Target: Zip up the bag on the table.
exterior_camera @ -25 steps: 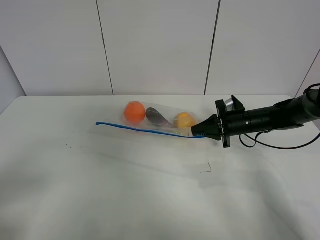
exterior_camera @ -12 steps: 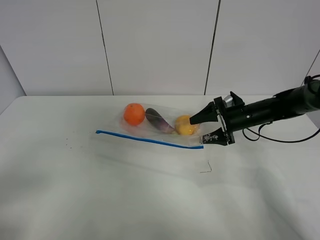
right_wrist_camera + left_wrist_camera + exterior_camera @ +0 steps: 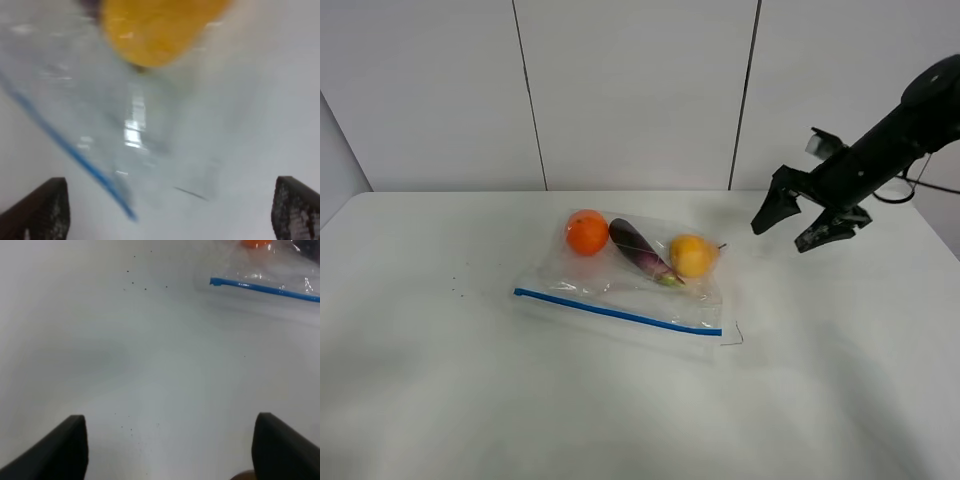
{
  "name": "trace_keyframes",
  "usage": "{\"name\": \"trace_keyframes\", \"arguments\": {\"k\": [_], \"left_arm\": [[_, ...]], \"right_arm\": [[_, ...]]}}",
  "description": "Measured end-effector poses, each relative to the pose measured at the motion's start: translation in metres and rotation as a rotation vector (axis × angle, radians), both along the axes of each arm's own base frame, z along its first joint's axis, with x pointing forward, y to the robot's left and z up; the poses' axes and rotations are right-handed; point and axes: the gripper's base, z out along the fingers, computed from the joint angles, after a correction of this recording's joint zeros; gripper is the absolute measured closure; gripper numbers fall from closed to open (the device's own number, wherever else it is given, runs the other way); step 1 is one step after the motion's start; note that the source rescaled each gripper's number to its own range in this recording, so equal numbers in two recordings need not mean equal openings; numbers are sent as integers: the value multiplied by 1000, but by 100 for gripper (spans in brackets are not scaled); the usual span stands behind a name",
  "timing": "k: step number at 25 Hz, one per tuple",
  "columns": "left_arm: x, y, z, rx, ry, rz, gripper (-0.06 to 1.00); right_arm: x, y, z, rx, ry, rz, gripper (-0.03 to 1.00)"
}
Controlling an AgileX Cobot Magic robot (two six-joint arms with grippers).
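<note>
The clear bag [image 3: 620, 285] lies flat on the white table [image 3: 470, 400], its blue zipper strip [image 3: 617, 312] along the near edge. Inside are an orange [image 3: 587, 232], a purple eggplant [image 3: 642, 251] and a yellow pear [image 3: 691, 255]. My right gripper [image 3: 790, 226] is open and empty, raised to the right of the bag. In the right wrist view its fingertips [image 3: 47, 205] frame the pear [image 3: 155, 27] and the zipper strip [image 3: 75, 152]. My left gripper [image 3: 170, 447] is open over bare table; the zipper's end [image 3: 260, 287] shows far off. The left arm is out of the exterior view.
A thin dark bent line [image 3: 732, 338] lies on the table just right of the zipper's end. Tiny dark specks [image 3: 455, 290] dot the table left of the bag. A panelled white wall [image 3: 640, 90] stands behind the table.
My right gripper let go of the zipper's right end, opened, and pulled back up and to the right. The bag dropped and settled flat on the table.
</note>
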Motion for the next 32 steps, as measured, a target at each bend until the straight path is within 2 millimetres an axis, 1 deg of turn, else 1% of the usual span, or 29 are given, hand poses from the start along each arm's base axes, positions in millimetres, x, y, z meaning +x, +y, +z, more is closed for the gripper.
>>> {"name": "trace_keyframes", "arguments": {"k": [2,4,6,10,13,15,17,21,25,27,28,30,31,32], "left_arm": [[0,0,0,0,0,0,7],[0,0,0,0,0,0,7],[0,0,0,1,0,0,7],[0,0,0,1,0,0,7],[0,0,0,1,0,0,7],[0,0,0,1,0,0,7],[0,0,0,1,0,0,7],[0,0,0,1,0,0,7],[0,0,0,1,0,1,7],[0,0,0,1,0,1,7],[0,0,0,1,0,1,7],[0,0,0,1,0,1,7],[0,0,0,1,0,1,7],[0,0,0,1,0,1,7]], "right_arm": [[-6,-9,14,-112,-11,-20,6],[-13,-17,22,-202,12,-41,6],[-19,-23,26,-276,43,-47,6],[-24,-27,33,-322,49,-72,6],[-38,-30,39,-353,56,-102,6],[-51,-31,42,-369,61,-110,6],[-67,-32,45,-386,70,-110,6],[-111,-31,50,-392,80,-112,6],[-162,-29,50,-393,82,-111,6],[-193,-28,50,-392,64,-115,6],[-205,-27,49,-392,57,-116,6],[-231,-26,48,-391,9,-128,6],[-242,-26,43,-391,-12,-136,6],[-253,-26,45,-389,-63,-149,6]]}}
